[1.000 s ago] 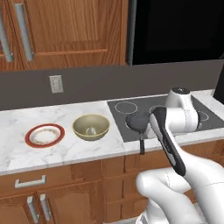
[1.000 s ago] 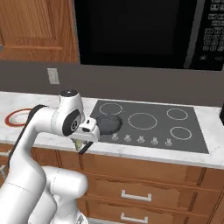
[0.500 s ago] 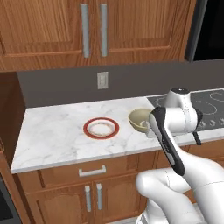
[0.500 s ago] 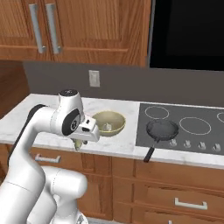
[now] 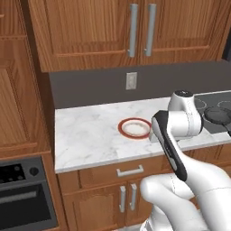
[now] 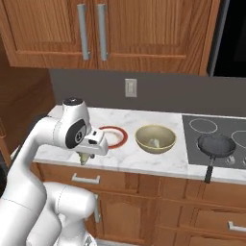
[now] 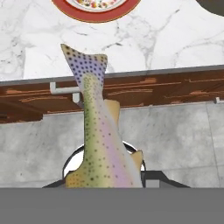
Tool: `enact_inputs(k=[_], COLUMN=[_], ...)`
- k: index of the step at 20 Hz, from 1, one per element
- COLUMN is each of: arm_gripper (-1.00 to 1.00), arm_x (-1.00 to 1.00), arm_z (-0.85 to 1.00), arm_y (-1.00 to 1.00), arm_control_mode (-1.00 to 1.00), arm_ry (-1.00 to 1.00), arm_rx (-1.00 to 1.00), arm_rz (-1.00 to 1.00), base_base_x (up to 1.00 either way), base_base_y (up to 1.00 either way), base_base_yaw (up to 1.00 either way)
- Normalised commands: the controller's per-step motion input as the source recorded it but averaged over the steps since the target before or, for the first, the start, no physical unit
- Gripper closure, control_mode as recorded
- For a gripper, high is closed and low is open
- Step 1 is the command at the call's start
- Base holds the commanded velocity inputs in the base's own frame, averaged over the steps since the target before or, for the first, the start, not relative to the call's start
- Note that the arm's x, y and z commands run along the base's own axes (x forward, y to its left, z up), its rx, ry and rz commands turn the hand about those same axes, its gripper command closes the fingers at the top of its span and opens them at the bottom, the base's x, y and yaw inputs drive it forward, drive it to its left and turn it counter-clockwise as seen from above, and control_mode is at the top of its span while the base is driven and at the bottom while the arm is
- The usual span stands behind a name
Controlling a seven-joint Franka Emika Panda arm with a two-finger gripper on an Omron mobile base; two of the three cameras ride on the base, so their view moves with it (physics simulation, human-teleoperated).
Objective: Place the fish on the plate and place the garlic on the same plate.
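Note:
The fish [image 7: 97,135], spotted yellowish-green, hangs in my gripper with its tail toward the counter. My gripper [image 6: 86,154] is shut on it, held just off the counter's front edge, and a bit of the fish [image 6: 84,159] pokes out below the hand. The plate [image 5: 122,131], white with a red rim, lies on the marble counter just beyond the hand; its rim [image 7: 94,17] shows in the hand view and the plate [image 6: 120,138] again from the right. A small pale lump, the garlic [image 6: 153,142], rests inside the olive bowl [image 6: 154,139] right of the plate.
A black frying pan [image 6: 216,144] sits on the cooktop [image 6: 199,126] at the right. Wooden wall cabinets [image 5: 131,31] hang above the counter, with a tall cabinet [image 5: 20,90] and oven [image 5: 22,191] at the left. Drawer fronts [image 7: 131,94] lie below the hand.
The whole picture has shifted: the base drove left along the counter, so plate and bowl now sit nearer the arm. The arm keeps its pose, still holding the fish.

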Motion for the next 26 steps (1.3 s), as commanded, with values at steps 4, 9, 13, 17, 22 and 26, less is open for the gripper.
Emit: enact_inputs(k=[4, 9, 13, 17, 22, 26], arm_gripper=[1.00, 1.00, 1.00, 1.00, 1.00, 1.00], arm_x=[0.00, 0.00, 0.00, 0.00, 0.00, 0.00], arm_z=[0.00, 0.00, 0.00, 0.00, 0.00, 0.00], arm_y=[0.00, 0.00, 0.00, 0.00, 0.00, 0.00], arm_control_mode=[1.00, 1.00, 1.00, 1.00, 1.00, 1.00], arm_ry=[0.00, 0.00, 0.00, 0.00, 0.00, 0.00], arm_rx=[0.00, 0.00, 0.00, 0.00, 0.00, 0.00], arm_rz=[0.00, 0.00, 0.00, 0.00, 0.00, 0.00], base_base_x=[0.36, 0.32, 0.19, 0.10, 0.22, 0.25], base_base_y=[0.01, -0.13, -0.48, -0.58, -0.27, 0.04], base_base_yaw=[-0.11, -0.05, 0.00, 0.02, 0.04, 0.09])
